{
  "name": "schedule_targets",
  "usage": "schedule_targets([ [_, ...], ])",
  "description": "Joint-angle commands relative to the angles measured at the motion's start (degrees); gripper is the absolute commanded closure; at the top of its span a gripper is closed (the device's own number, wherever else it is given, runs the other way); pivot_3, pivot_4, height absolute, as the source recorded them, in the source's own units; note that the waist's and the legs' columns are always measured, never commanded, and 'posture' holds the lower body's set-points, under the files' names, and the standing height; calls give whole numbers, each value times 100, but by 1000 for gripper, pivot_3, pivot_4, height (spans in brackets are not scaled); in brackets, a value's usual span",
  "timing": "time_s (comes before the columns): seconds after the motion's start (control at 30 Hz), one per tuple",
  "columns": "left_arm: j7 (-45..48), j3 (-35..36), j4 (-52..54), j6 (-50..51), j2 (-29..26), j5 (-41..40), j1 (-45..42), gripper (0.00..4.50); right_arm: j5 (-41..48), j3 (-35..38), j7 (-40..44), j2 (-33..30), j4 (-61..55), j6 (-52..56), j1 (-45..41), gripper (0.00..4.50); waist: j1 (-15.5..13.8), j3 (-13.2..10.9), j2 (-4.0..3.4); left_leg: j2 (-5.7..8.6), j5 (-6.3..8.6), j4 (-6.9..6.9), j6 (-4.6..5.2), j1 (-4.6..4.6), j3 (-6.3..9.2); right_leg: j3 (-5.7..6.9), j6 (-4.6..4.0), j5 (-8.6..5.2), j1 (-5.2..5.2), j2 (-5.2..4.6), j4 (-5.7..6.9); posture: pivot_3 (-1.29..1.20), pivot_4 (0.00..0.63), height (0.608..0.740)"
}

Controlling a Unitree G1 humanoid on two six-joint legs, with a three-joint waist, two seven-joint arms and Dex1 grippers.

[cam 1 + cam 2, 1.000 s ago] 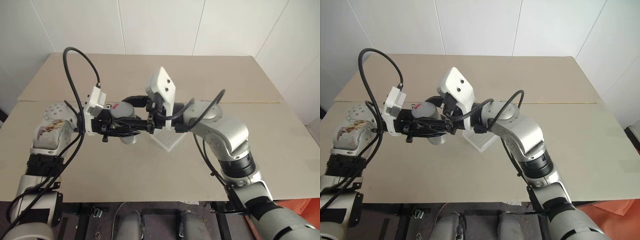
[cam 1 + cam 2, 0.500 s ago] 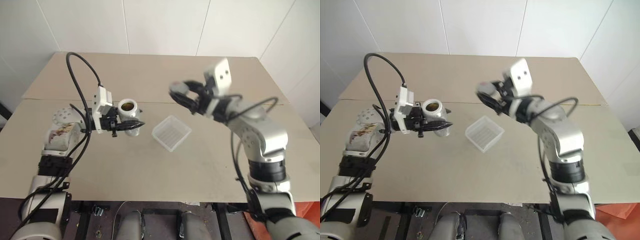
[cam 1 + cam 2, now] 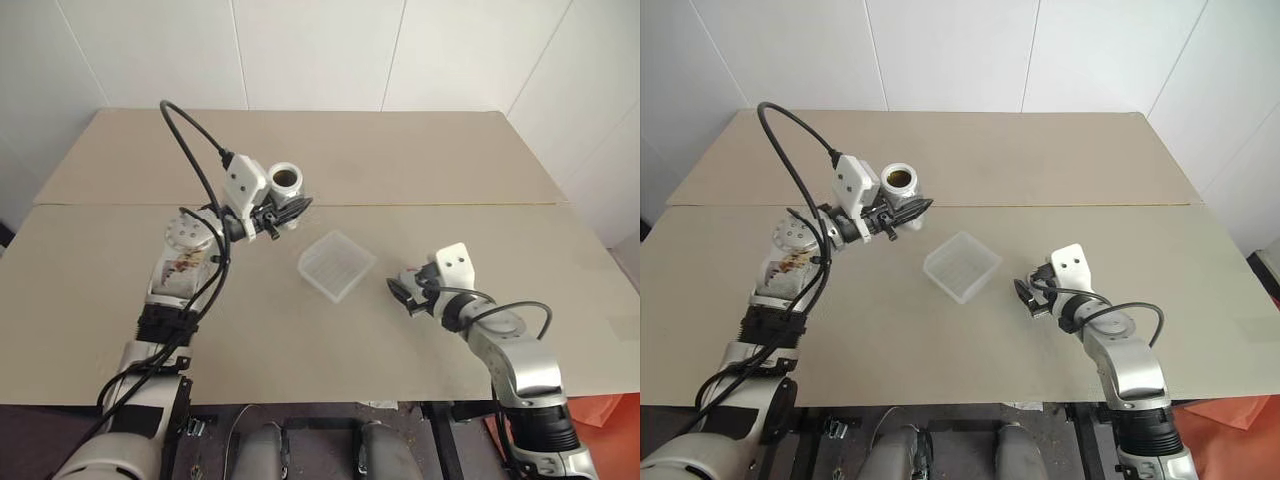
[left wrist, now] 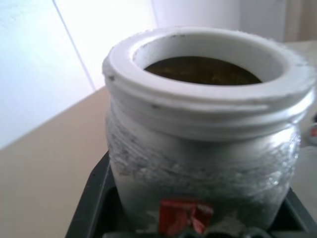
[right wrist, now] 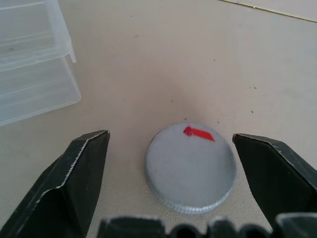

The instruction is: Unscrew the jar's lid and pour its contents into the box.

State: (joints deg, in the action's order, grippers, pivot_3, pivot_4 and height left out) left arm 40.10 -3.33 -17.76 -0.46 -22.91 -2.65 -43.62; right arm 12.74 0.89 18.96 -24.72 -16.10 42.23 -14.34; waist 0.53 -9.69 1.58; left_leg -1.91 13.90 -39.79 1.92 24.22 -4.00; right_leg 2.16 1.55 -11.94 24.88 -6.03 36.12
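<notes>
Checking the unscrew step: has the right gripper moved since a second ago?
Yes. The right gripper went from over the box to the table on its right, jaws open around the lid.

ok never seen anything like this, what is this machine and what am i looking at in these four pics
It is a humanoid robot with two arms, each ending in a gripper of two black fingers. The two wide pictures come from a stereo camera on its head, looking down over a beige table. The two close-ups come from cameras on its wrists.

The left gripper is shut on an open jar, held in the air; the left wrist view shows its white mouth with something brown inside.

The right gripper is low by the table with its fingers spread. Its wrist view shows the grey lid with a red mark lying on the table between them, not gripped.

A shallow clear plastic box sits on the table between the arms.
</notes>
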Motion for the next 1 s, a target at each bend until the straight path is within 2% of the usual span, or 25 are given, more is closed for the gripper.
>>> schedule_targets([
  [0.03,-1448,-676,-643,-1749,-340,1812,-452,2572,477,339,471,-440,-860,543,-252,22,-32,-1,1,2,0,1,0,1,0,1,1,1,-1,0,-2,0,150,740],
  [0.13,-3327,-1587,-1436,-3266,-780,3752,-1038,2572,1260,487,1072,-859,-1365,1276,-604,22,-74,-1,1,1,0,0,0,1,0,4,1,3,-1,0,-2,0,150,740],
  [0.2,-4912,-2412,-1866,-3708,-1063,5272,-1545,2572,1656,439,1417,-1180,-1539,1730,-874,22,-116,-2,3,1,0,1,0,2,0,7,1,4,-2,-1,-6,0,150,740],
  [0.27,-6591,-3405,-2283,-3524,-1158,6795,-2137,2572,2040,444,1675,-1379,-1596,2052,-1133,22,-142,-2,3,4,1,2,1,5,-8,13,2,5,-7,-3,-12,0,150,740],
  [0.37,-8105,-4370,-2887,-3003,-896,8032,-2755,2572,2392,415,1926,-1609,-1632,2308,-1423,22,-207,-2,4,7,5,-1,8,7,-19,20,9,4,-15,-9,-19,0,150,740],
  [0.47,-8555,-4916,-3439,-2532,-537,8593,-3087,2572,2636,495,1980,-1662,-1624,2386,-1590,22,-209,-2,5,6,8,-4,13,15,-31,18,14,4,-7,-12,-16,0,150,740],
  [0.63,-8846,-5343,-4030,-2069,-103,8882,-3375,2572,2913,690,1791,-1544,-1654,2451,-1702,22,-187,-4,8,5,6,-9,11,50,-39,17,13,5,35,-11,-4,0,150,740],
  [1.0,-8896,-5483,-4488,-2154,140,8652,-3586,2572,3258,807,1375,-1448,-1851,2381,-1580,22,-167,-4,9,6,8,-10,13,50,-42,17,14,5,35,-17,-3,0,150,740],
])
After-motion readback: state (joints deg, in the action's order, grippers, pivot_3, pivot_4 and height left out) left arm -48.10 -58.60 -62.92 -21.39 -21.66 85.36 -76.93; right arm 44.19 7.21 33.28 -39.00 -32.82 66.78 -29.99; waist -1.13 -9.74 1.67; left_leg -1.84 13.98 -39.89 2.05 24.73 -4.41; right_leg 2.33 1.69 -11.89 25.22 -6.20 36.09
